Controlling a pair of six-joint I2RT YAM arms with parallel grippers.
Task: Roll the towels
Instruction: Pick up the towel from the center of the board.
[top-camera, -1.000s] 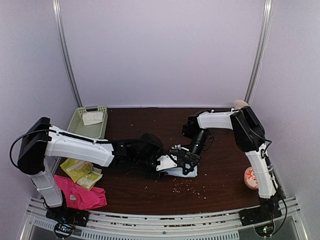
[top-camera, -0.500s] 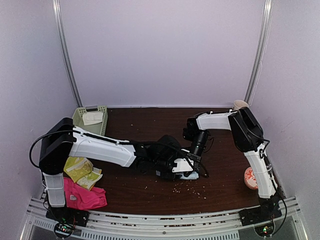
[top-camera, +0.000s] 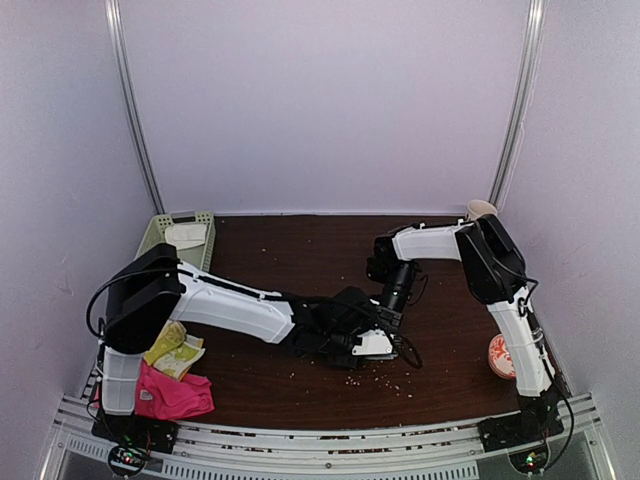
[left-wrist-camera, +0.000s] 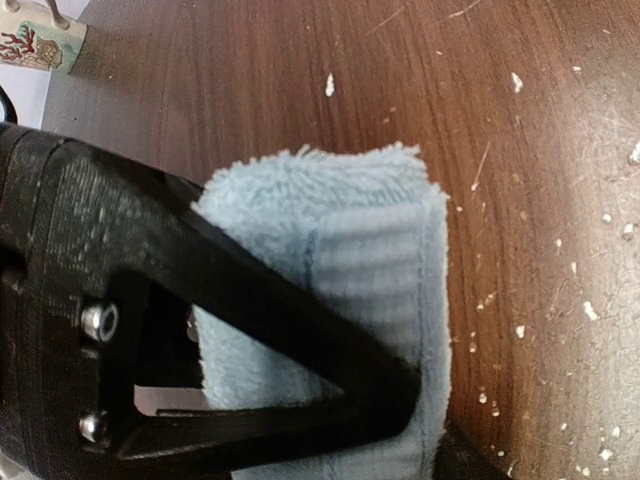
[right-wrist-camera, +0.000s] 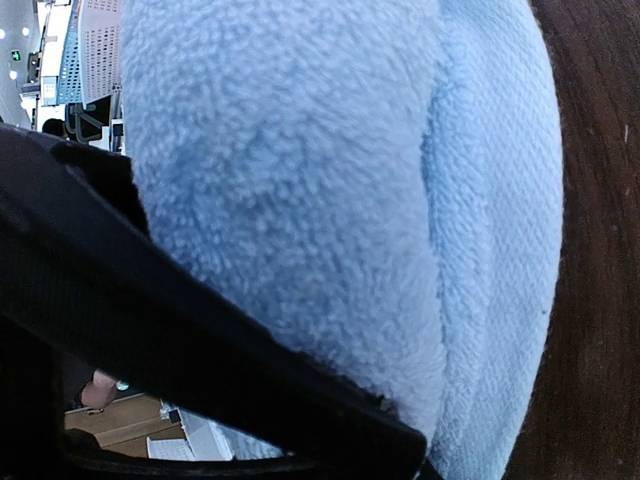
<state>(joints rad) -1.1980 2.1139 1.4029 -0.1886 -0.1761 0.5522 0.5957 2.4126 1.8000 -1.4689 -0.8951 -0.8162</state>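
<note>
The pale blue towel (left-wrist-camera: 370, 250) lies rolled into a thick bundle on the brown table (top-camera: 290, 260), with both grippers on it. My left gripper (left-wrist-camera: 435, 430) reaches in from the left and is closing on the roll, one black finger (left-wrist-camera: 300, 330) across its near face. My right gripper (top-camera: 393, 318) comes down from the far right, shut on the same towel (right-wrist-camera: 300, 150), which fills its wrist view. In the top view the arms hide this towel. A cream-white towel (top-camera: 186, 235) lies in the basket. A yellow-green towel (top-camera: 176, 350) and a hot-pink towel (top-camera: 165, 395) lie at the near left.
The pale green slotted basket (top-camera: 160, 240) stands at the back left. A coral-patterned cup (top-camera: 502, 356) sits at the right edge beside the right arm's base. A tan object (top-camera: 480, 208) rests at the back right corner. Pale crumbs dot the tabletop.
The left arm has stretched further right, carrying its gripper against the right one over the blue towel. The towel, visible a second ago in the top view, is now covered. The right arm barely moved.
</note>
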